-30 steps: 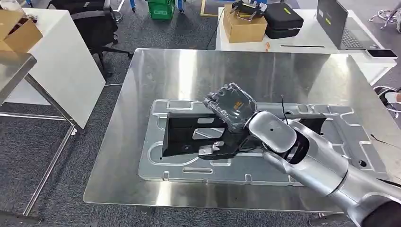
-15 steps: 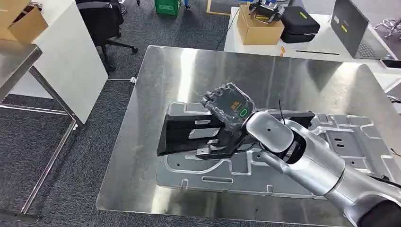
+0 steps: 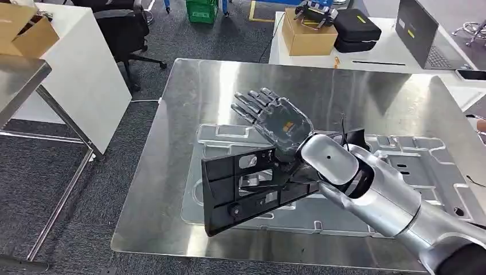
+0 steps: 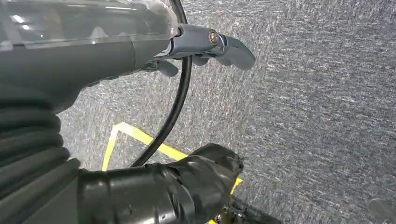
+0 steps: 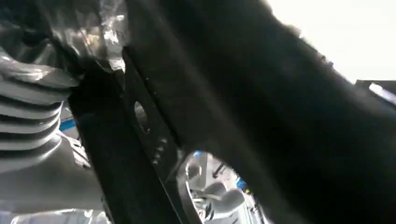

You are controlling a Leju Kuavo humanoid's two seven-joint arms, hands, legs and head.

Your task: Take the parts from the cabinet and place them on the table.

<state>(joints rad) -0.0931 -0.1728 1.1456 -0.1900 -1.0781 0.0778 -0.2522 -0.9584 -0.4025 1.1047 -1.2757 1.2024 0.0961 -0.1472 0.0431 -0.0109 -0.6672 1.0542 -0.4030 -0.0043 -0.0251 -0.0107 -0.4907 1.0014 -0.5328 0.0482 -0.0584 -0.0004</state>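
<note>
Beneath the right hand (image 3: 279, 123), black part (image 3: 246, 186), fingers (image 3: 252, 103) spread above

table (image 3: 189, 91): bare brushed steel, silver, with pale glare patches
stamped panel (image 3: 412, 166): light grey metal
part (image 3: 240, 186): matt black
right hand (image 3: 275, 123): dark grey fingers; clear cover over the back, with an orange mark
right arm (image 3: 372, 189): polished silver
floor (image 4: 327, 102): grey speckled carpet, crossed by a yellow line
cardboard box (image 3: 306, 37): tan
crate (image 3: 200, 11): green
</note>
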